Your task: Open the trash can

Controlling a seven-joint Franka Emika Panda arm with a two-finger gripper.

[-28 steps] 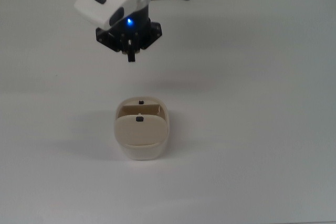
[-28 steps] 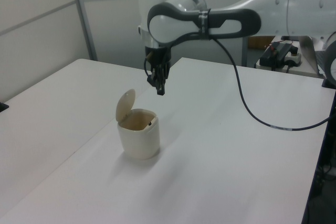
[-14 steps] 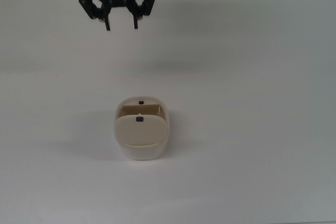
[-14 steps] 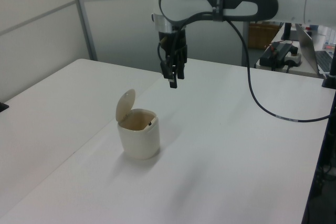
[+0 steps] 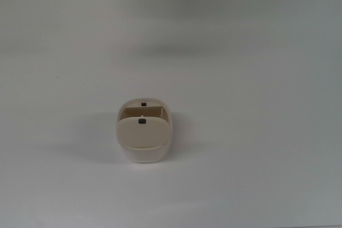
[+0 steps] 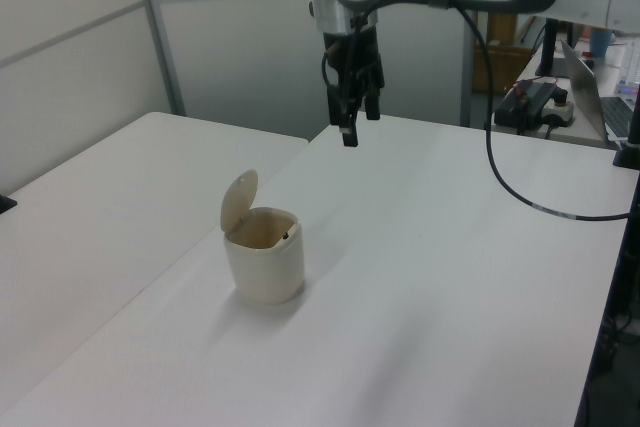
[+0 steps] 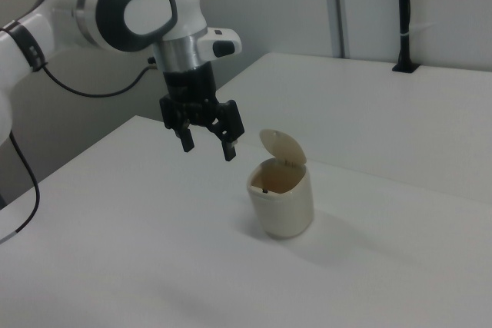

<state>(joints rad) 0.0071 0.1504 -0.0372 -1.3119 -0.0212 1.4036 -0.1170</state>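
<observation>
Now trash can [image 6: 263,266] lid up, pincer [image 7: 207,144] agape — aloft

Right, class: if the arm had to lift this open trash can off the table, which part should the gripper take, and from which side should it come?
Judging by shape, grip the trash can by the rim of one wall, descending from above. The lid stands upright at one end, so come down over the open end beside it. The gripper, open now, looks narrower than the can's body, though that is uncertain.
</observation>
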